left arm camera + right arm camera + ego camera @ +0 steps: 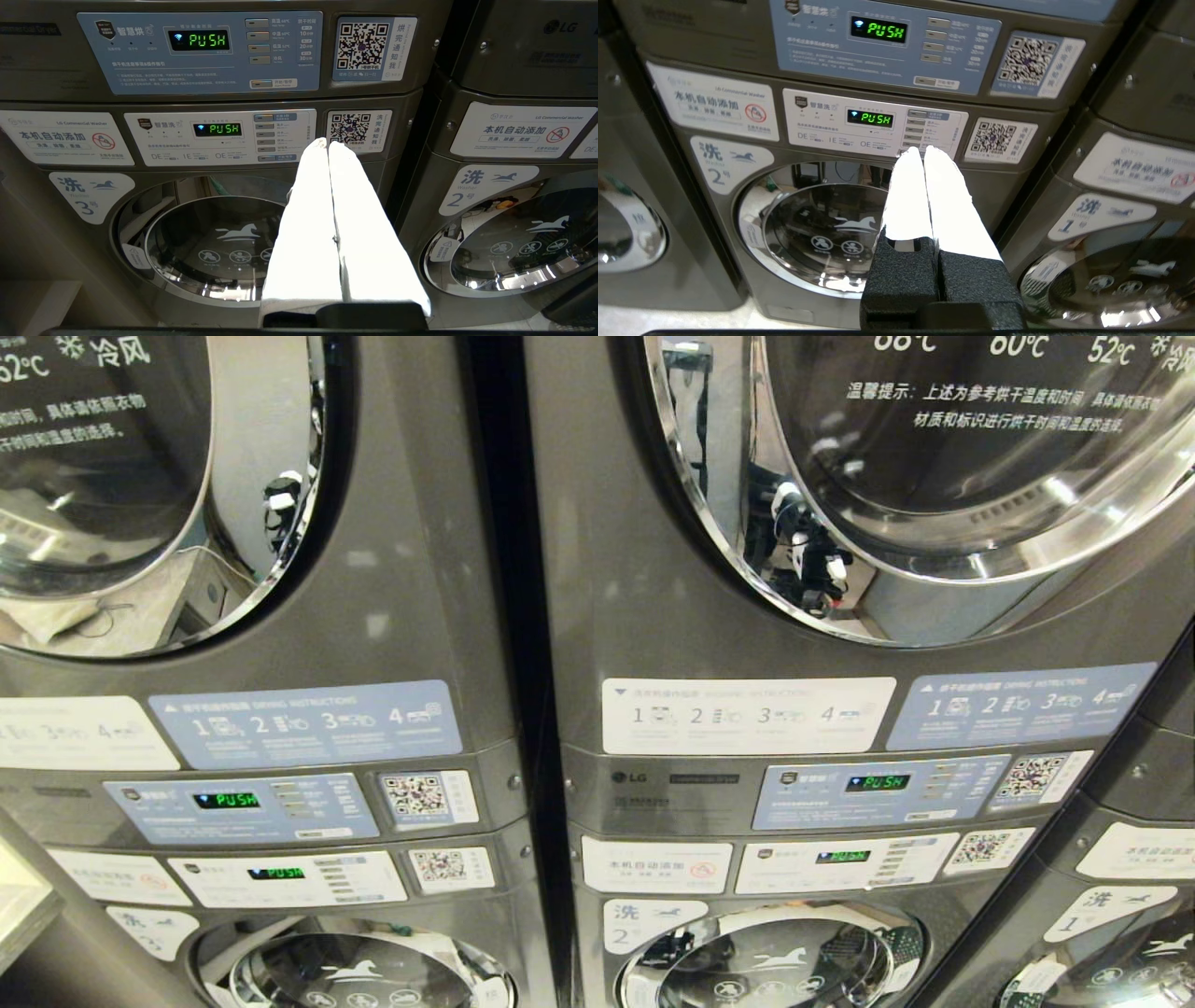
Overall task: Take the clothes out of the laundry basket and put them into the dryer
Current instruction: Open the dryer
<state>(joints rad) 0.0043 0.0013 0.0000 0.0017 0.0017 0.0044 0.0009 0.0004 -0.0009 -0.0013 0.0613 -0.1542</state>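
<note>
Though dark gray, dryer [653, 616] chrome-rimmed.

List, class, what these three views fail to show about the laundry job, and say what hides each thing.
1. Laundry basket and clothes: in no view.
2. Upper dryer doors: head view, cut off by the top edge; reflections hide the drums.
3. Washer 1 door: right wrist view, cut off by the edge.
4. Washer 3 door: left wrist view, partly behind the left gripper fingers.
5. Fine print on the panels: too small.
</note>
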